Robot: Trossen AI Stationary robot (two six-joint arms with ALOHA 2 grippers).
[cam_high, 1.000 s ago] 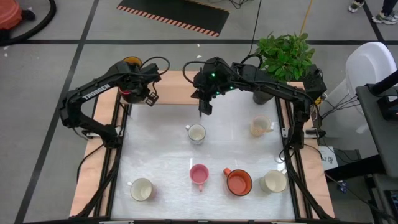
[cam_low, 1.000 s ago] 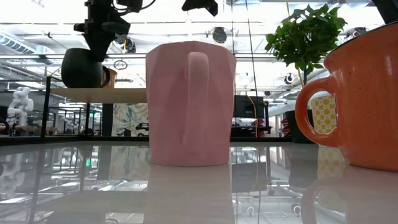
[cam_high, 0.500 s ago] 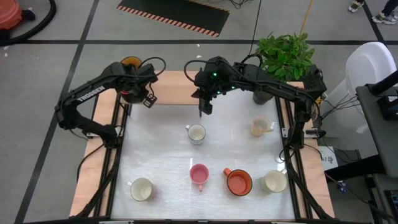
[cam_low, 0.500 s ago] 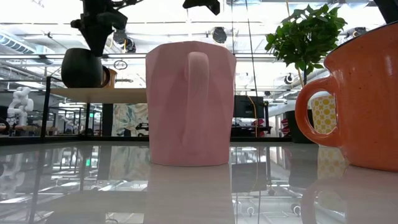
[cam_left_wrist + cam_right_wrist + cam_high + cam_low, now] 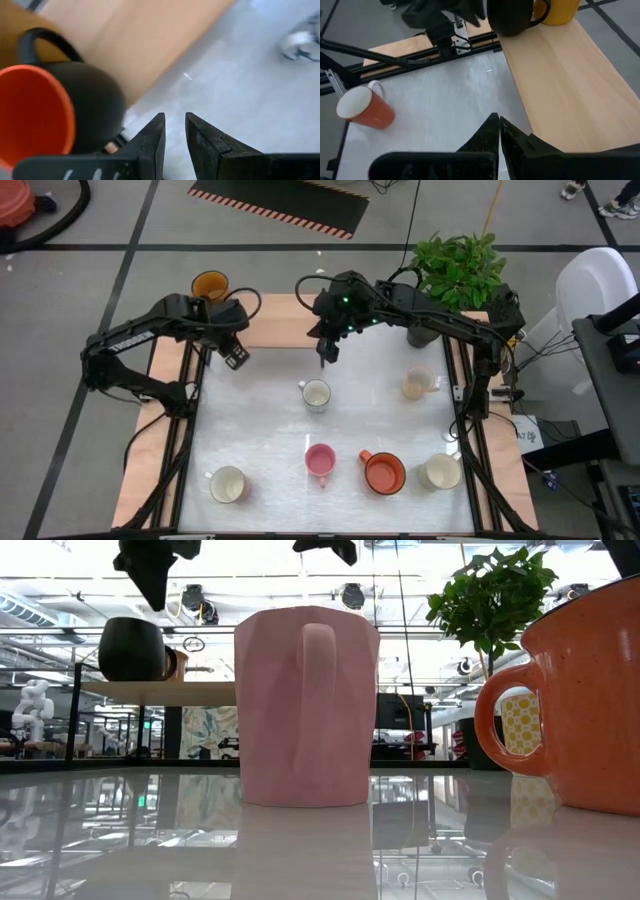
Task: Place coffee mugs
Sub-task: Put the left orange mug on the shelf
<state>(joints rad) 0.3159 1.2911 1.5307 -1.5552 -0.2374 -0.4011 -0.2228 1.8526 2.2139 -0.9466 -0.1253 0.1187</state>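
High view gives you six mugs on the white worktop [image 5: 260, 430]: a white mug [image 5: 316, 394] near the middle, a cream mug [image 5: 418, 383] toward the right edge, and along the near row a cream one [image 5: 228, 484], a pink mug [image 5: 320, 460], an orange mug [image 5: 383, 472] and another cream one [image 5: 439, 472]. Two more sit at the far left on the wooden border: an amber-yellow mug [image 5: 210, 284], and a dark mug with a red inside [image 5: 55, 112] just beside it, which you see best from the left wrist.

Your left hand [image 5: 236, 357] hangs above the far-left corner of the worktop, close to the dark mug but clear of it, its fingers a narrow gap apart and holding nothing. Your right hand [image 5: 325, 355] hovers over the far middle of the worktop, just beyond the white mug, fingers pressed together and empty.

A potted plant [image 5: 455, 270] stands at the far right corner, next to the right arm's base. From the low view, the pink mug and the orange mug fill the foreground and block much of the worktop behind them.
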